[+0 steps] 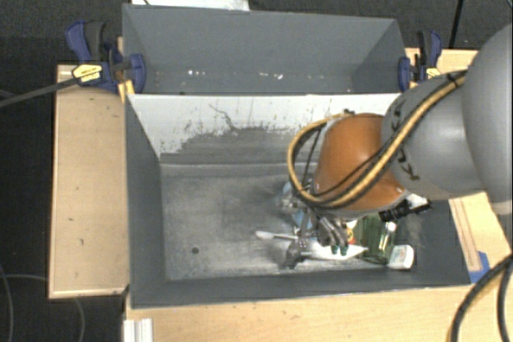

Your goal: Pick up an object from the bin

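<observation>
My gripper (pixel 303 235) reaches down under the orange cover at the bin's front right, low over the floor among a small cluster of things. A thin pale stick-like piece (pixel 271 236) pokes out to its left on the bin floor. A flat white item (pixel 330 251) with small coloured marks lies just right of the gripper. Beyond that is a dark green packet (pixel 372 234), and a white-capped tube or bottle (pixel 401 256) rests at the front right. What lies straight beneath the gripper is hidden by the arm.
The arm and its cables cover the bin's right side. The bin's steep walls stand close to the cluster at the front and right. Bare scuffed floor stretches across the bin's left and middle.
</observation>
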